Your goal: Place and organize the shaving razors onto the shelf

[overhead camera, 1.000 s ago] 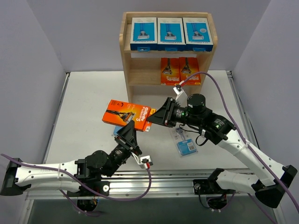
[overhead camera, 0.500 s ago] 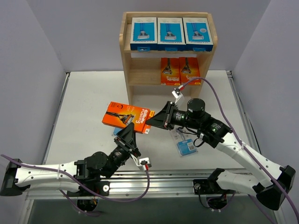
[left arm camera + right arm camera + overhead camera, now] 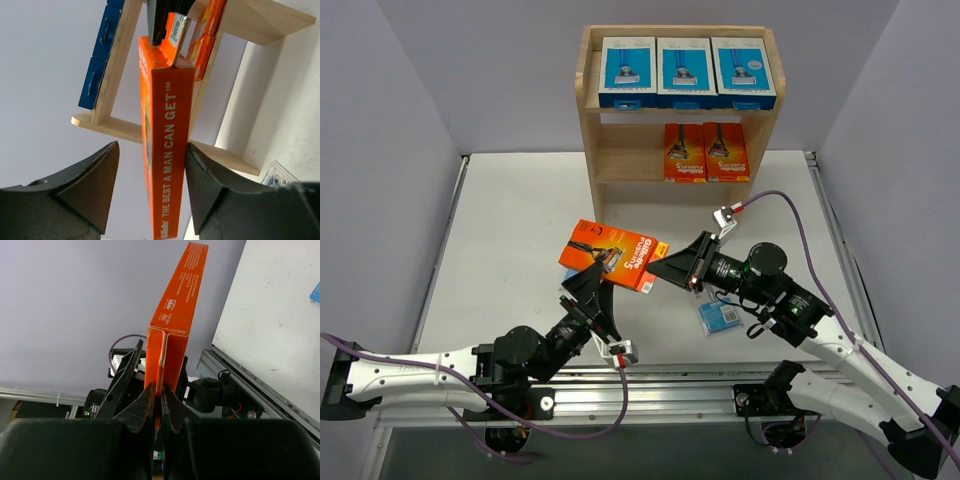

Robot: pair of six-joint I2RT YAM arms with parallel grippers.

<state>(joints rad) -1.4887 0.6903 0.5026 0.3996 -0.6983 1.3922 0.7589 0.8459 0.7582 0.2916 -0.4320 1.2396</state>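
Note:
An orange razor box (image 3: 613,255) hangs above the table's middle. My right gripper (image 3: 667,270) is shut on the flap at its right end; in the right wrist view (image 3: 160,390) the fingertips pinch the thin flap of the box (image 3: 180,295). My left gripper (image 3: 590,290) is open just below the box. In its wrist view (image 3: 151,145) the box (image 3: 167,125) stands edge-on between the fingers, near the right finger and clear of the left. The wooden shelf (image 3: 592,130) holds three blue boxes (image 3: 680,70) on top and two orange boxes (image 3: 706,152) on the middle tier.
A clear blister card with a blue label (image 3: 720,315) lies on the table under my right arm, also in the left wrist view (image 3: 277,175). Purple cables trail from both arms. Grey walls close in left and right. The shelf's middle tier has bare room at its left.
My right gripper has drawn back to the right and nearer, carrying the orange box with it. My left gripper has barely moved, staying under the box's near edge.

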